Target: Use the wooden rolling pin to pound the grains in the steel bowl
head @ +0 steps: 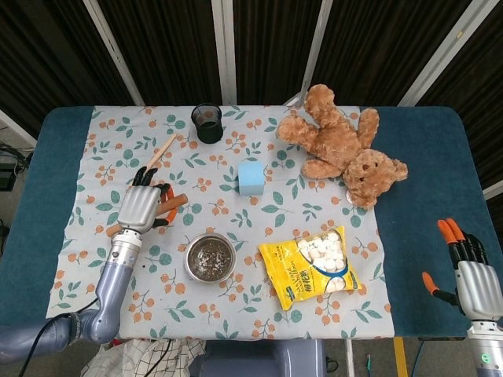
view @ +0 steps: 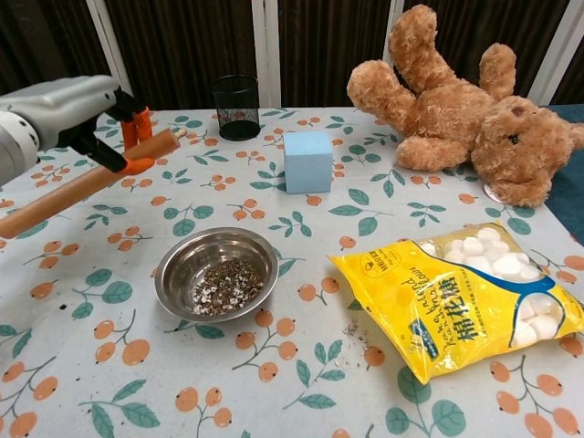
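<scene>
Now the left hand (view: 68,114) grips the pin (view: 78,185), a plain wooden rod tilted above the table's (head: 424,157) left side; its near end is cut off in the chest view. Right hand (head: 471,279), fingers apart, holds nothing. Grains speckle the bowl (view: 216,273) near the front edge.

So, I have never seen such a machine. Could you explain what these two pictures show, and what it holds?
It is a two-armed robot at a table. One picture looks down from its head, the other forward from its chest. The left robot hand grips a wooden rolling pin, lifted and tilted. The right robot hand is open, off to the side. On the flowered cloth lie a steel bowl of grains, a blue block, a teddy bear, a yellow bag, a black mesh cup and a thin wooden stick.
</scene>
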Tool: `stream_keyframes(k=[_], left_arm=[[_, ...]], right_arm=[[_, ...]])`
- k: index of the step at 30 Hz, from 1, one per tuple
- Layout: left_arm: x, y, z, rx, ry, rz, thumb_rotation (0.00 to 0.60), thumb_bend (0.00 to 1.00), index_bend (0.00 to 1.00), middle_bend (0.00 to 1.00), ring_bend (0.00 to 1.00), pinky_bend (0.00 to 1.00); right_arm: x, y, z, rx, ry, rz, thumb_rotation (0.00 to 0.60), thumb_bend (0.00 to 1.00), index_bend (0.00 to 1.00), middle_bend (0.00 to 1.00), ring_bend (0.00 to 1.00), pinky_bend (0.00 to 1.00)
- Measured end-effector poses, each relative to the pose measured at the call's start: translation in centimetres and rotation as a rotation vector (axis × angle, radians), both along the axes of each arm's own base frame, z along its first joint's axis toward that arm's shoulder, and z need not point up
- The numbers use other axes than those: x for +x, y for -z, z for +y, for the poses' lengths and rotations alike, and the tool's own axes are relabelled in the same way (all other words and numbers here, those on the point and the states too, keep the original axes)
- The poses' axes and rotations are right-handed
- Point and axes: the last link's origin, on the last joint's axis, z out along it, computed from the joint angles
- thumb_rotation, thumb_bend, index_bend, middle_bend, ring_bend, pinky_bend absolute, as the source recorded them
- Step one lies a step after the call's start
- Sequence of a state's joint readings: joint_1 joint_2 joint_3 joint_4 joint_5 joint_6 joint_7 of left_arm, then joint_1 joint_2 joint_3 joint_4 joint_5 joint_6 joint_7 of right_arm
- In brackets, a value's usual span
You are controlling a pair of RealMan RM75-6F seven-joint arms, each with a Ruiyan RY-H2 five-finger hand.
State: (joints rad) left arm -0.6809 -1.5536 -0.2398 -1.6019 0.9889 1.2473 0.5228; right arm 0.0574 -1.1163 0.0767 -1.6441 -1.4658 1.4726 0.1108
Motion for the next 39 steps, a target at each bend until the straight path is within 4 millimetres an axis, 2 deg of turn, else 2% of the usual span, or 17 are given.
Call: stream_keyframes(k=[8,13,17,21,27,39], left_arm=[[2.0,-3.0,-1.8,0.071,0.146,-0.287,0.6,0.81,0.56,0.62,0.1,0.0],[3.3,-3.7,-3.0,0.051,0.235,-0.467,0.6,0.81,0.56,0.62,0.1,0.0],[4.2,-3.5,-3.8,0.012,0.293,-0.583,0.6,0.83,0.56,0.62,0.1,0.0],[5.1,-2.9,-4.9,-0.028,0.371,-0.681,0.6,0.83,0.56,0.62,0.1,0.0],[6.3,-0.9,-6.6,-0.073,0.439,-0.833,0.6,0.83,0.56,0.62,0.1,0.0],[5.9,3.4,-7.6,-0.117,0.45,-0.918,0.6,0.83,0.56,0.63,0.1,0.0]], right_arm=[[0.2,-0.1,-0.2,-0.007,-0.001,0.004,0.6,0.36,0.0,0.0,0.0,0.0],[0.1,-0.2,-0.3,-0.012,0.001,0.008,0.6,0.36,0.0,0.0,0.0,0.0],[0.0,-0.2,-0.2,-0.015,0.002,0.011,0.6,0.36,0.0,0.0,0.0,0.0],[0.0,-0.1,-0.1,-0.015,0.003,0.008,0.6,0.36,0.0,0.0,0.0,0.0],[-0.1,-0.1,-0.1,-0.013,0.001,0.005,0.6,0.36,0.0,0.0,0.0,0.0],[-0.2,-0.1,-0.1,-0.01,0.001,0.001,0.6,0.36,0.0,0.0,0.0,0.0]])
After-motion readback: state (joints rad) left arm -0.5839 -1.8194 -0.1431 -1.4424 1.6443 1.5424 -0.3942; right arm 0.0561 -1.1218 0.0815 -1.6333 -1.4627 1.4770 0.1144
